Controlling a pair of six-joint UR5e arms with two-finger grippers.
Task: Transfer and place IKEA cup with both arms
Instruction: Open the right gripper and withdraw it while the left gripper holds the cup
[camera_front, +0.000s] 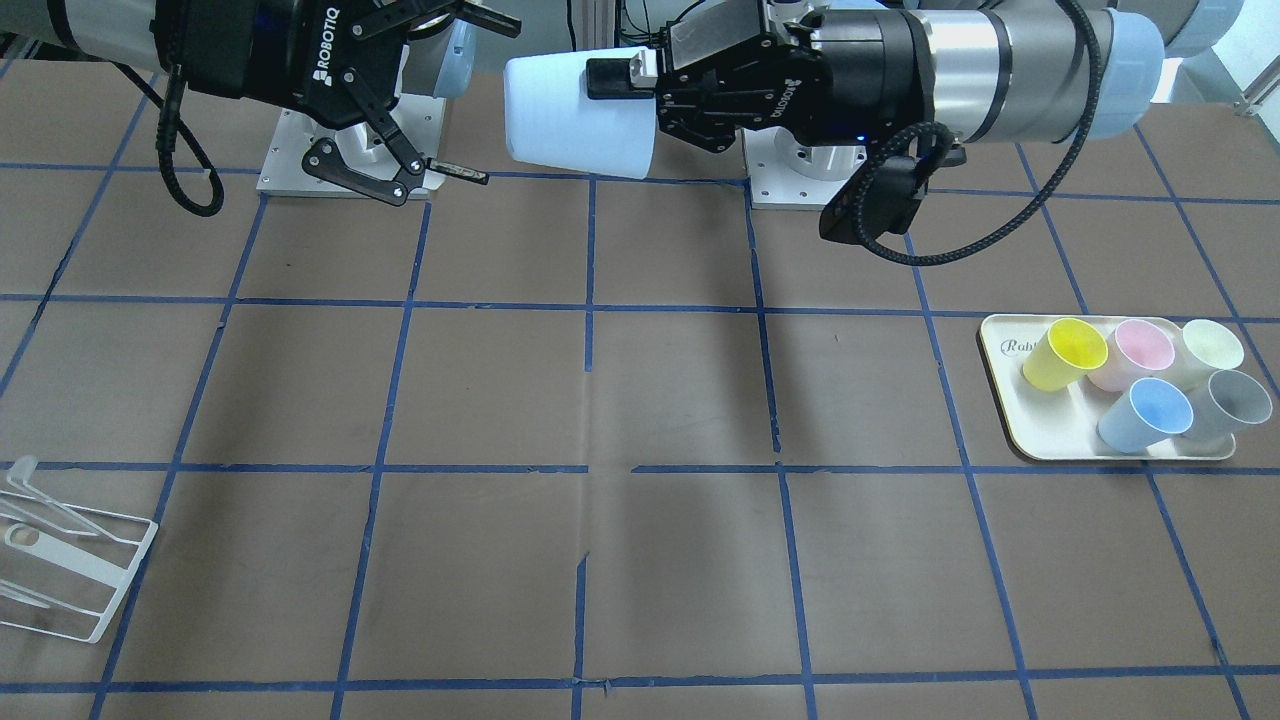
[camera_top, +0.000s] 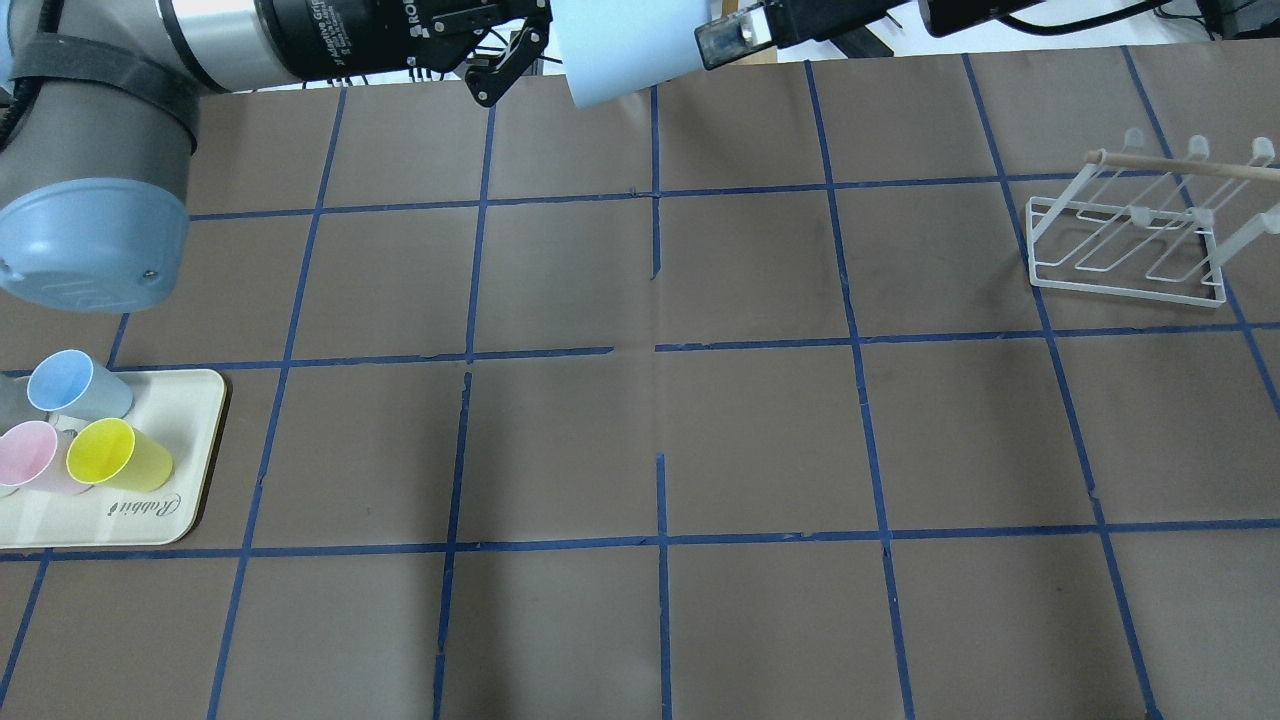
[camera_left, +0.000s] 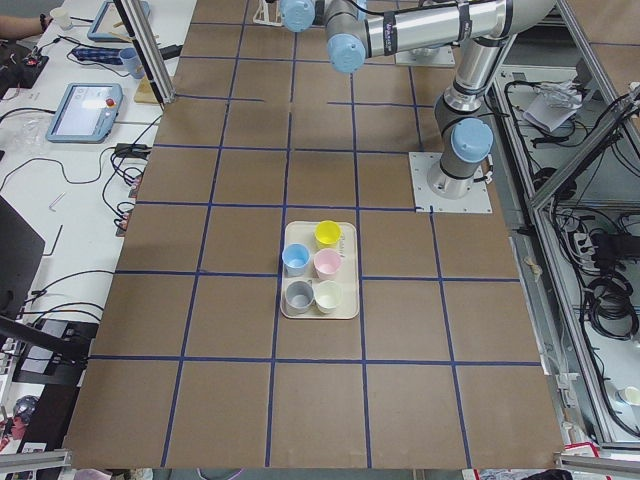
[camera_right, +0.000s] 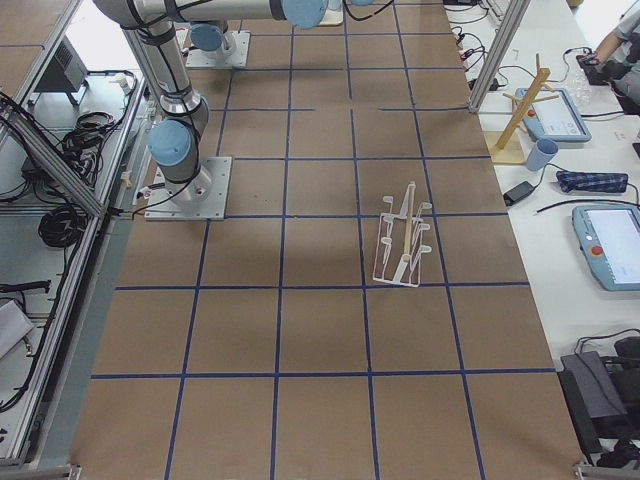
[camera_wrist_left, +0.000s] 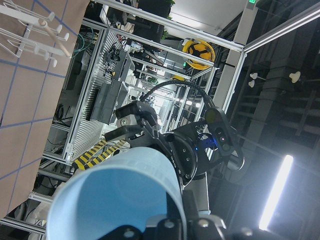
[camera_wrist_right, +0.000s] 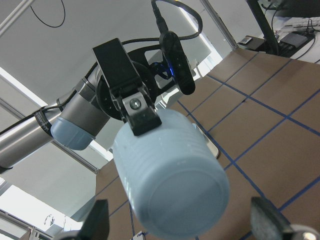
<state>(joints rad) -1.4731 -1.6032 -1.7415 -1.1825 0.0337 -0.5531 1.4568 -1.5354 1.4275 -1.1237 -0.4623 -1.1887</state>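
The IKEA cup (camera_front: 575, 115) is pale icy-blue and is held on its side in the air above the table's robot side. My left gripper (camera_front: 622, 92) is shut on its rim end, with one finger (camera_wrist_right: 135, 107) lying along the outside wall. The left wrist view shows the brighter blue inside (camera_wrist_left: 112, 200). My right gripper (camera_front: 478, 97) is open wide just off the cup's base, with fingertips (camera_wrist_right: 97, 220) on either side and not touching it. In the overhead view the cup (camera_top: 620, 50) is at the top edge, with a right finger (camera_top: 725, 40) beside it.
A cream tray (camera_front: 1010, 400) on the robot's left side holds yellow (camera_front: 1065, 352), pink (camera_front: 1140, 350), cream (camera_front: 1210, 347), periwinkle-blue (camera_front: 1150, 412) and grey (camera_front: 1230, 405) cups. A white wire rack (camera_top: 1130, 240) stands on the robot's right side. The brown table has a blue tape grid.
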